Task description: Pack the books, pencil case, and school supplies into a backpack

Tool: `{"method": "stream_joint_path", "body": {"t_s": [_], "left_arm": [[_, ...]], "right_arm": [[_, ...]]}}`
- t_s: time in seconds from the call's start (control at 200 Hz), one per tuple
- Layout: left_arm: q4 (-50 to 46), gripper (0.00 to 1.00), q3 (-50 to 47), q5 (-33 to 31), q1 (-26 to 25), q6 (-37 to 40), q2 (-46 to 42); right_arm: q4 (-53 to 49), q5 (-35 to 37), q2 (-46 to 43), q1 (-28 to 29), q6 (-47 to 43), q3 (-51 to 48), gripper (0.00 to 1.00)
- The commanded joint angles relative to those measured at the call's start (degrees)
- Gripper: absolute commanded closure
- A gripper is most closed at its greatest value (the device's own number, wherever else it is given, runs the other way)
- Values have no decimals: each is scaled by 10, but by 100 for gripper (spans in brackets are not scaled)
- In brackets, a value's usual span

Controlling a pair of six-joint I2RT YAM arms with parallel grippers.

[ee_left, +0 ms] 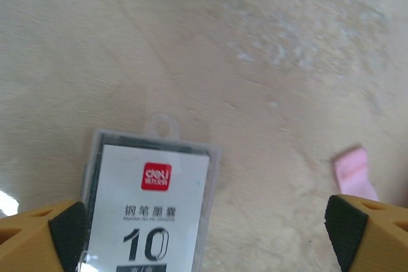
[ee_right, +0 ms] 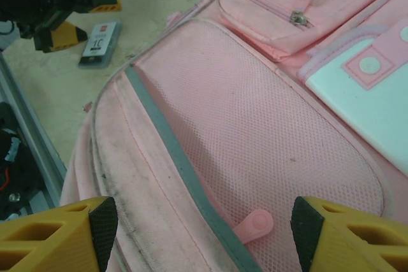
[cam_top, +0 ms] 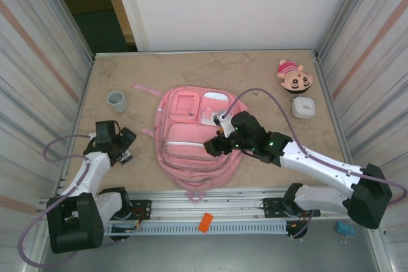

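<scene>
The pink backpack (cam_top: 191,135) lies flat in the middle of the table, front pockets up. My right gripper (cam_top: 214,146) hovers open over its mesh front pocket (ee_right: 268,144), with a pink zip pull (ee_right: 255,225) and a grey zip strip (ee_right: 172,151) between the fingers. One of the school supplies, a clear pack with a white label and red logo (ee_left: 150,211), lies on the table left of the backpack. My left gripper (ee_left: 205,237) is open just above it, the pack close to the left finger. The books and pencil case are out of view.
A grey cup (cam_top: 117,100) stands at the back left. A plush head (cam_top: 294,76) and a white rounded box (cam_top: 303,107) sit at the back right. A pink strap end (ee_left: 354,173) lies right of the pack. Metal walls close both sides.
</scene>
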Motion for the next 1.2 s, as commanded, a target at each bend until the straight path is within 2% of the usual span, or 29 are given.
{"method": "stream_joint_path", "body": {"t_s": [0.0, 0.14, 0.236, 0.471, 0.671, 0.857, 1.027, 1.193], "left_arm": [[-50, 2, 35, 34, 0, 25, -17], [-153, 1, 73, -22, 0, 42, -13], [-201, 5, 88, -40, 0, 40, 13], [-192, 14, 83, -37, -5, 12, 65], [-199, 18, 110, -99, -51, 5, 120], [-200, 17, 131, -115, -67, -11, 194], [-194, 32, 137, -115, -68, -23, 227], [-212, 42, 145, -111, -69, -35, 195]], "right_arm": [[1, 1, 7, 6, -8, 23, 27], [10, 5, 10, 8, -6, 16, 27], [14, 5, 11, 9, -6, 11, 27], [10, 10, 8, 9, -16, 6, 27], [16, 16, 3, 8, -16, -6, 27], [14, 20, 1, 9, -19, -11, 27], [6, 27, -4, 8, -27, -14, 27], [3, 32, -12, 7, -32, -16, 26]]}}
